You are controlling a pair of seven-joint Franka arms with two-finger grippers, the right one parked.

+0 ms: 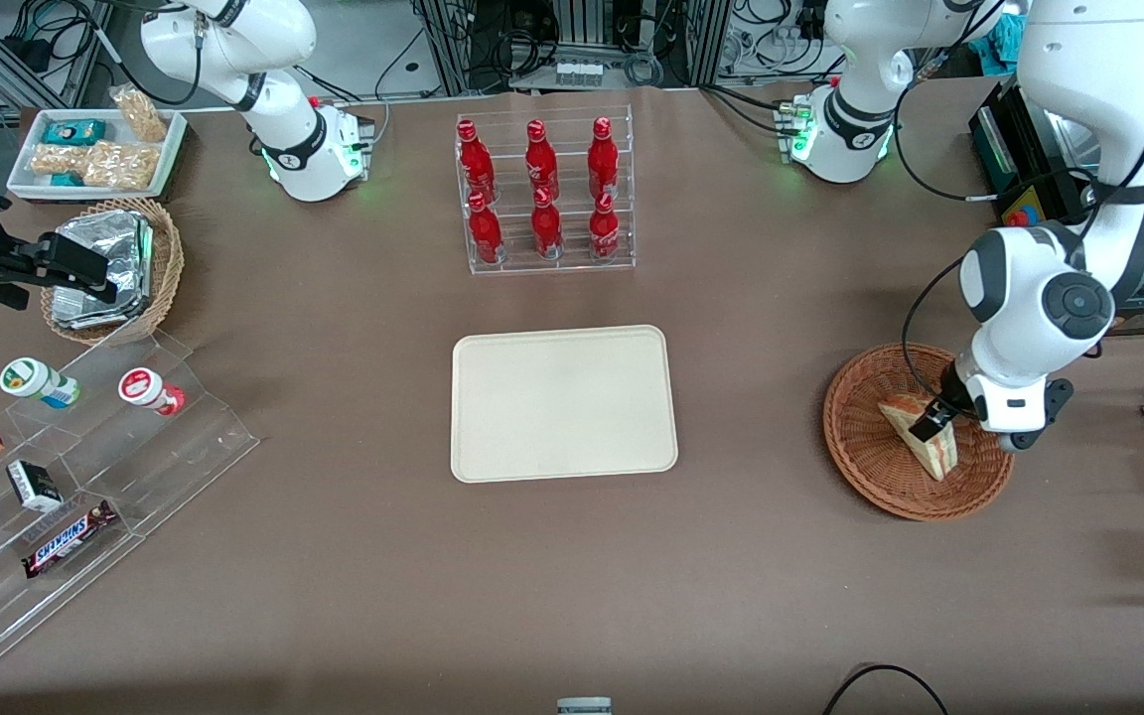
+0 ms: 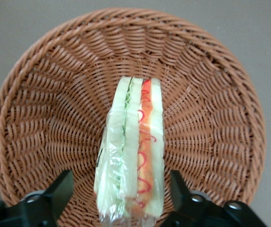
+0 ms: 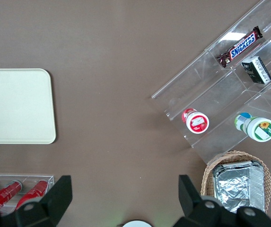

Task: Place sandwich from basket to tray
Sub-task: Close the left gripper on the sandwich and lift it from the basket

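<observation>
The sandwich [image 1: 915, 442], a clear-wrapped wedge of white bread with red and green layers, stands on edge in the reddish-brown wicker basket [image 1: 855, 467] toward the working arm's end of the table. My left gripper [image 1: 934, 419] is above the basket, open, with one finger on each side of the sandwich. In the left wrist view the sandwich [image 2: 133, 151] stands between the black fingers [image 2: 59, 191], with a gap on each side, above the basket weave [image 2: 211, 118]. The cream-beige tray [image 1: 562, 402] lies bare at the table's middle.
A clear rack of red bottles [image 1: 542, 194] stands farther from the front camera than the tray. Toward the parked arm's end are a stepped acrylic shelf [image 1: 85, 447], a tan basket with foil packs [image 1: 115, 268] and a white snack tray [image 1: 95, 149].
</observation>
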